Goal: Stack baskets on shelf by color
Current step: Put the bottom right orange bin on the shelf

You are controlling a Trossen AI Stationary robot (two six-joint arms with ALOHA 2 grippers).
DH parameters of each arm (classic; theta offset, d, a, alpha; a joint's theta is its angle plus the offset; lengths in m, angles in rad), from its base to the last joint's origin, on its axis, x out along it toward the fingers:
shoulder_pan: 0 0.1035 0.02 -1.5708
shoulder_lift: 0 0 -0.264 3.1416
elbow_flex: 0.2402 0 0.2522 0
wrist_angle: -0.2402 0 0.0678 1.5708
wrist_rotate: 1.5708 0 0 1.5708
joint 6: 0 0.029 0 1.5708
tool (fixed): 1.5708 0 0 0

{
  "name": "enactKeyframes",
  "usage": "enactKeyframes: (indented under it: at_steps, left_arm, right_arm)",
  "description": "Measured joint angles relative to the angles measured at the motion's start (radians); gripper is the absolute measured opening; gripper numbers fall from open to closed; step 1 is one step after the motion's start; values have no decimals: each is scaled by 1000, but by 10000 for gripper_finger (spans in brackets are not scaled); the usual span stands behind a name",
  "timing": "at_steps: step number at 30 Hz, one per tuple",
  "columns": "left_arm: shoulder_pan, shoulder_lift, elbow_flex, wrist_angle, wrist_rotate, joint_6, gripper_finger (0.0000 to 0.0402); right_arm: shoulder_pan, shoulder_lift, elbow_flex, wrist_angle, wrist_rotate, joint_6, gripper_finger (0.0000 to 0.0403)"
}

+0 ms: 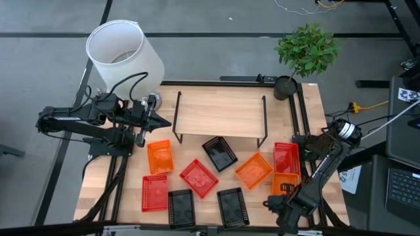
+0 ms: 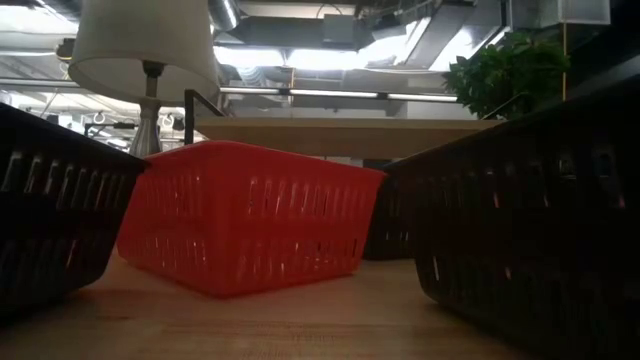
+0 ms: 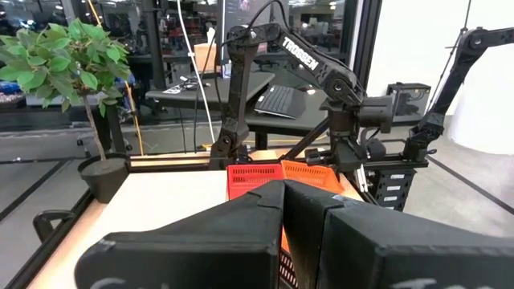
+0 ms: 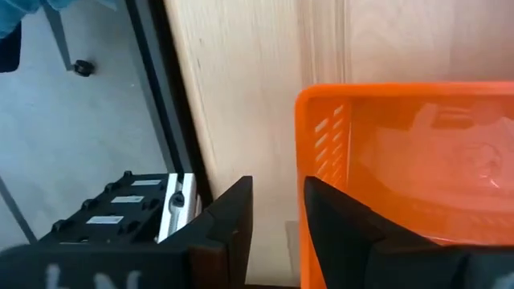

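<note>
While the desk carries nine scattered baskets before the bare shelf, the right tool straddles an orange basket's wall near the desk's right edge, and the left tool hangs closed beside the shelf's left end.

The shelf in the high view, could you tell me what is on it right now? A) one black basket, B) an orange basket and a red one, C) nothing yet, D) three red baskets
C: the shelf shows a bare wooden top, with every basket on the table in front of it, such as the black basket nearest the shelf.
</note>
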Motion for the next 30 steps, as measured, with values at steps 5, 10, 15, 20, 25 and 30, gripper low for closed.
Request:
enactKeyframes:
  at_steps: [5,10,15,20,25,30]
  left_arm:
    - [0,0,0,0,0,0,0]
    - [0,0,0,0,0,0,0]
    - [0,0,0,0,0,0,0]
    - [0,0,0,0,0,0,0]
    - [0,0,0,0,0,0,0]
    - [0,0,0,0,0,0,0]
  right_arm:
    - [-12,0,86,-47,-17,-9,119]
    - [-12,-2,240,-219,85,-29,119]
    - [4,2,258,-264,222,-29,119]
    - [5,44,215,-267,155,22,119]
    - [5,96,213,-257,102,27,119]
    - [14,135,212,-251,87,29,119]
